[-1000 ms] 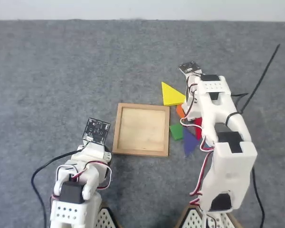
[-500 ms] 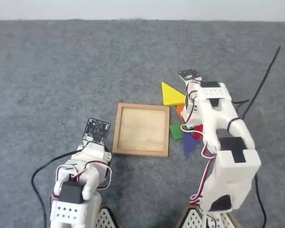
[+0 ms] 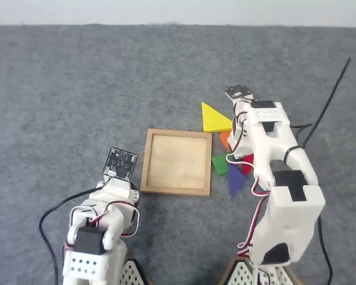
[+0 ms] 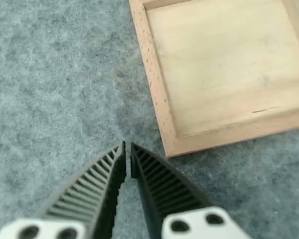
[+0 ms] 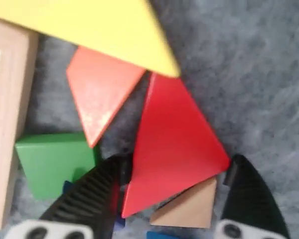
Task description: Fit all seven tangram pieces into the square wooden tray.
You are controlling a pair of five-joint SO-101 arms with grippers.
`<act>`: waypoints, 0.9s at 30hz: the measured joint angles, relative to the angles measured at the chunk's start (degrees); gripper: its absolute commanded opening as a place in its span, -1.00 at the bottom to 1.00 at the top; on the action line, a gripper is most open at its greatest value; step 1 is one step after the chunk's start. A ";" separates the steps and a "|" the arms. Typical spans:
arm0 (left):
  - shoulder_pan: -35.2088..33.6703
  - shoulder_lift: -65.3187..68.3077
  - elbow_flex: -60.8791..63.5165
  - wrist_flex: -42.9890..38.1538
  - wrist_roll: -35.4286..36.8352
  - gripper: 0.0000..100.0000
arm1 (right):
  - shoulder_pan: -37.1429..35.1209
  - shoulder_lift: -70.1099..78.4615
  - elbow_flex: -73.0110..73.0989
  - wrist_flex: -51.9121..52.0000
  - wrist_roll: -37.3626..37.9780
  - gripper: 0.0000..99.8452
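The square wooden tray (image 3: 177,161) lies empty at mid-table, and its corner (image 4: 169,144) sits just beyond my left gripper (image 4: 127,148), which is shut and low over the carpet. To the right of the tray lie the yellow triangle (image 3: 213,117), an orange piece (image 3: 224,138), a green piece (image 3: 220,164) and a purple triangle (image 3: 236,179). My right gripper (image 5: 177,164) is open and straddles the red triangle (image 5: 174,144). A tan piece (image 5: 189,208) pokes out from under the red one. Yellow (image 5: 99,25), orange (image 5: 99,94) and green (image 5: 52,162) lie beside it.
The right arm (image 3: 267,127) hangs over the cluster of pieces and hides part of it. The left arm (image 3: 120,163) rests at the tray's near left corner. Grey carpet covers the whole table, with a black cable (image 3: 326,101) at the right.
The right arm has shifted slightly nearer and lower over the pieces. The left arm, tray and yellow triangle have not moved.
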 measured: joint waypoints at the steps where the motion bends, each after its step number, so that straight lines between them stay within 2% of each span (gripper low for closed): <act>1: 0.00 0.00 0.00 0.00 0.00 -0.96 | 0.00 0.00 -0.09 0.00 0.00 -0.62; 17: 0.00 0.00 0.00 0.00 0.00 -0.96 | -0.44 -10.02 1.23 2.64 0.00 -0.60; 20: 0.00 0.00 0.00 0.00 0.00 -0.96 | -0.53 -10.29 1.23 2.64 0.35 -0.43; 23: 0.00 0.00 0.00 0.00 0.00 -0.96 | -0.35 -10.29 1.23 2.64 4.75 -0.23; 27: 0.00 0.00 0.00 0.00 0.00 -0.96 | -1.23 -8.88 0.97 2.64 10.99 -0.20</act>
